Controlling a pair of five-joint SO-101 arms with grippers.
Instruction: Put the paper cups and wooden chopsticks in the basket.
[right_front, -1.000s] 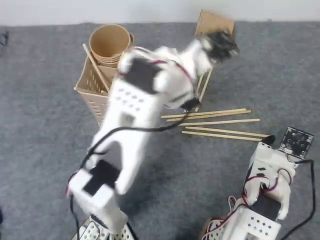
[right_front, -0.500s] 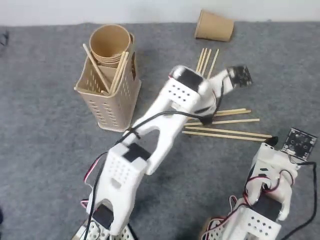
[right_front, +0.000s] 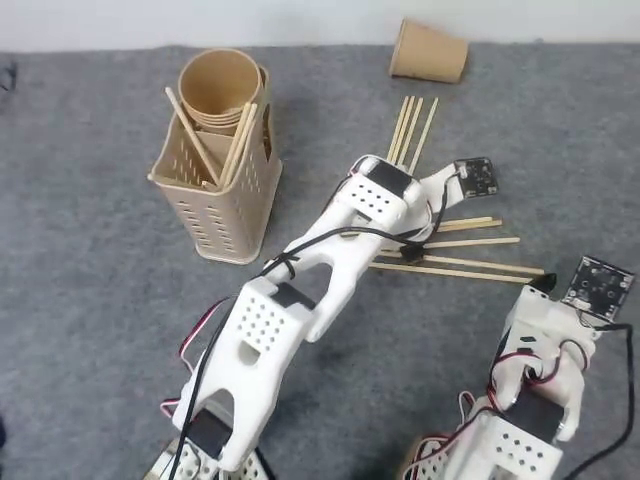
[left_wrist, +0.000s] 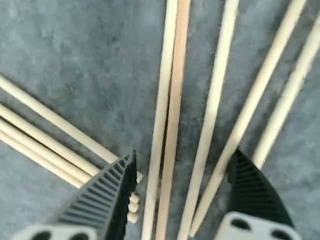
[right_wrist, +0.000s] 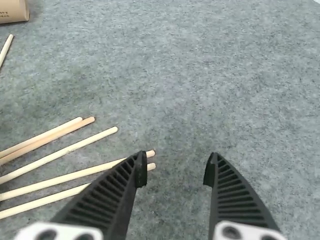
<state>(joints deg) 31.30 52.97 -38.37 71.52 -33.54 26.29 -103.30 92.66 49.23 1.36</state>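
Over on the left of the grey counter (right_front: 90, 300) the basket (right_front: 215, 205) stands upright, with the stacked paper cups (right_front: 220, 85) nested in its far end and a few standing chopsticks (right_front: 197, 135) leaning inside, just beside the cups

The left arm (right_front: 330, 270) stretches from the near edge out to the middle of the counter. Its wrist hangs over the spot where two groups of sticks meet: a short fan of chopsticks (right_front: 412, 122) pointing away, and a row of loose chopsticks (right_front: 470, 245) lying crosswise toward the right. In the left wrist view the left end effector (left_wrist: 182, 165) is spread wide with nothing in it. Its two dark fingers sit low over the row, and a touching pair of sticks (left_wrist: 170, 100) plus a couple more run between them. I cannot tell whether the fingertips touch the counter

Further back, near the far edge, a lying paper cup (right_front: 428, 50) rests on its side, well apart from the basket

At the near right the right arm (right_front: 545, 345) is folded back. The right end effector (right_wrist: 175, 170) is open and holds nothing. It points down at bare counter, just beside the ends of the loose chopsticks – two stick tips (right_wrist: 147, 160) lie right by one finger
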